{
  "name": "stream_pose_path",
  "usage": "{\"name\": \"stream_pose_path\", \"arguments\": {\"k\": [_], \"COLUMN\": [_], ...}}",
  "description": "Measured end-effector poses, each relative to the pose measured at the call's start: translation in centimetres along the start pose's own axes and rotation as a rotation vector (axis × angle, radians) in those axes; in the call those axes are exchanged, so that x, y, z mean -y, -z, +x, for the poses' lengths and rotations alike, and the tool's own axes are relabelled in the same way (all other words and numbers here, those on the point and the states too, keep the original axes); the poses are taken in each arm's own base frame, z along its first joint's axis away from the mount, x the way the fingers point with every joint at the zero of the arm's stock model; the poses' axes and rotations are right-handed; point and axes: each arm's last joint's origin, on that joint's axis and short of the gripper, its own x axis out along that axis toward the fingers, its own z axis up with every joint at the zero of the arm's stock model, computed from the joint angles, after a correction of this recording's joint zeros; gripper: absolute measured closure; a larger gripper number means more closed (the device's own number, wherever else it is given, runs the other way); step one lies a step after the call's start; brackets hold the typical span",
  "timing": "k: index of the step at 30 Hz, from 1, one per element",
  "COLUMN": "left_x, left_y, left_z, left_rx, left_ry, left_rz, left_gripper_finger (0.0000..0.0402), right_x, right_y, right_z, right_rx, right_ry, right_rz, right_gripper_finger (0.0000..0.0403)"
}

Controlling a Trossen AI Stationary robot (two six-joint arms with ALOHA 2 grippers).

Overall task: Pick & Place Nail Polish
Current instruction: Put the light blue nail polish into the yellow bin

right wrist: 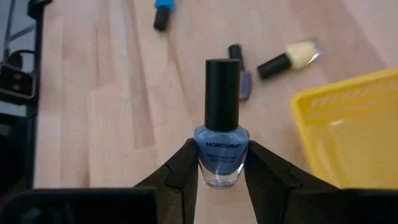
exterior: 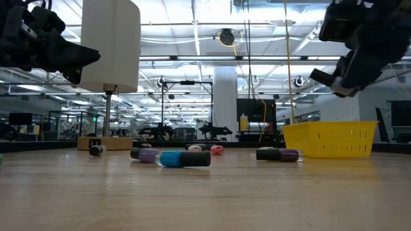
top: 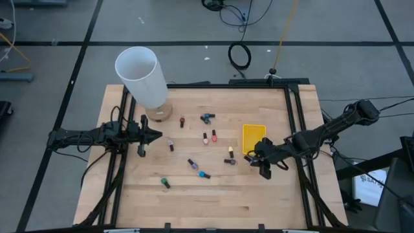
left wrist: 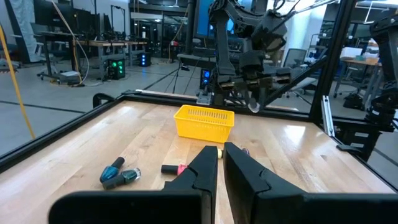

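We hold a blue nail polish bottle point(right wrist: 221, 146) in our right pincer point(top: 264, 163), fingers pressed against either side of its glass body with the dark cap sticking out clear of them. The pincer hangs above the desk point(top: 213, 197), just beside the near corner of the yellow bin point(top: 253, 138).

What matters for the next move is that the bin lies a short way off to the side of the held bottle. In the right wrist view its yellow rim point(right wrist: 348, 134) sits just beyond one finger, with bare wood directly under the bottle, so we judge a small sideways carry is needed before letting go.

The bottle's long axis lies across the fingers, cap out to the side, so it should drop in on its side.

Our left pincer point(top: 151, 136) waits at the far side of the desk near the white cylinder point(top: 142, 76), its fingers drawn narrow and holding nothing. The remaining bottles lie scattered on their sides between the two arms, among them a teal one point(top: 203, 174) and a yellow one point(top: 230, 151) not far from the bin.
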Motion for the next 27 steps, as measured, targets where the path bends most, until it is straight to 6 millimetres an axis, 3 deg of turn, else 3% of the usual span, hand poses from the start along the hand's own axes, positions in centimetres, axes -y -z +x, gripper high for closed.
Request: {"name": "stream_pose_path", "arguments": {"k": [11, 27], "left_x": [0.0, 0.0], "left_y": [0.0, 0.0], "left_z": [0.0, 0.0], "left_rx": [0.000, 0.000], "left_ry": [0.001, 0.000], "left_rz": [0.000, 0.000], "left_gripper_finger": [0.0376, 0.0376], "right_x": [2.8, 7.6], "right_y": [-1.8, -2.0], "right_z": [-0.9, -1.2], "right_rx": [0.077, -0.014], "right_ry": [0.093, 0.371], "right_rz": [0.088, 0.214], "right_gripper_finger": [0.0306, 0.0306]}}
